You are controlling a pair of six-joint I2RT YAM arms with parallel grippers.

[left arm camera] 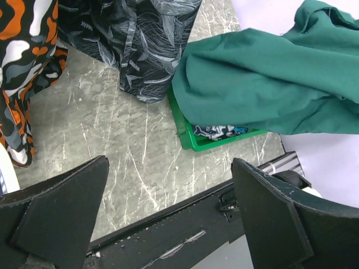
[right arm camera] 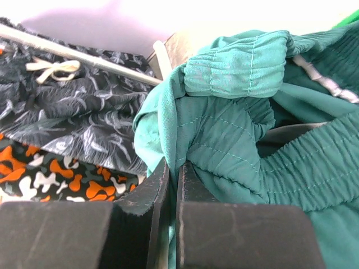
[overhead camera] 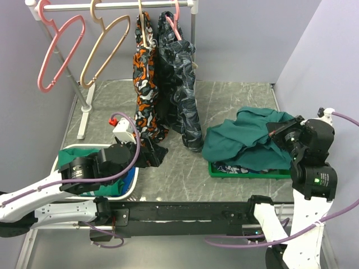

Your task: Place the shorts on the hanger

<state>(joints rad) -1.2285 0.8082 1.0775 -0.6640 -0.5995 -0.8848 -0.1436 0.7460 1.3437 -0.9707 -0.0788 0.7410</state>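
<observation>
The dark teal-green shorts [overhead camera: 245, 139] hang from my right gripper above a green tray [overhead camera: 247, 171] at the right; they also show in the left wrist view [left arm camera: 263, 78] and the right wrist view [right arm camera: 224, 129]. My right gripper [overhead camera: 279, 133] is shut on a fold of the shorts near the waistband, its own view [right arm camera: 174, 168] showing fabric pinched between the fingers. The tan hanger [overhead camera: 105, 47] hangs empty on the rail [overhead camera: 118, 5] at the back left. My left gripper [overhead camera: 152, 152] is open and empty above the table, in its own view [left arm camera: 168, 213] too.
A pink hanger [overhead camera: 59, 50] hangs left of the tan one. Orange camouflage shorts [overhead camera: 147, 89] and grey patterned shorts [overhead camera: 180, 78] hang on the rail's right part. A white basket [overhead camera: 128, 193] with a green garment sits under the left arm. The rack's post [overhead camera: 83, 92] stands back left.
</observation>
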